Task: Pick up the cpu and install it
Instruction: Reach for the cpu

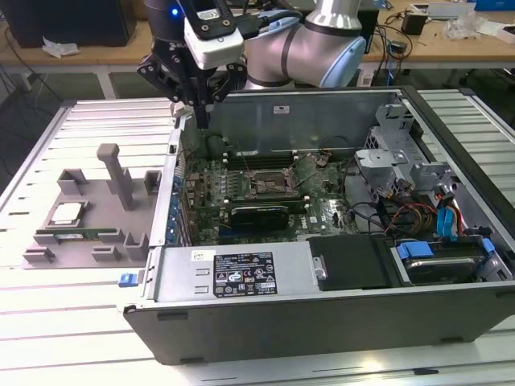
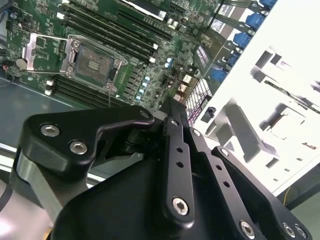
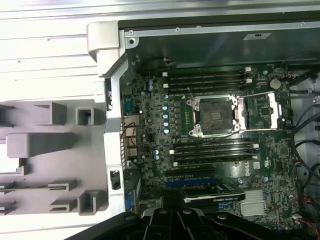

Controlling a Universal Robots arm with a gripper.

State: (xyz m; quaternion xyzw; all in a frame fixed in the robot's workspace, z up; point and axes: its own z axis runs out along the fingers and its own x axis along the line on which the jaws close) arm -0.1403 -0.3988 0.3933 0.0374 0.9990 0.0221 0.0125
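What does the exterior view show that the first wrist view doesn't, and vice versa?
The exterior view shows the whole cpu, lying on the grey tray beside the case, and the silver arm carrying the claw above the case wall. The first wrist view adds the coin battery near the socket. Both share the open socket, motherboard and tray.

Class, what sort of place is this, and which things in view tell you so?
Probably a robotics lab or workshop: a robot arm hangs over an opened computer case on a slatted metal table, with cluttered wooden benches behind.
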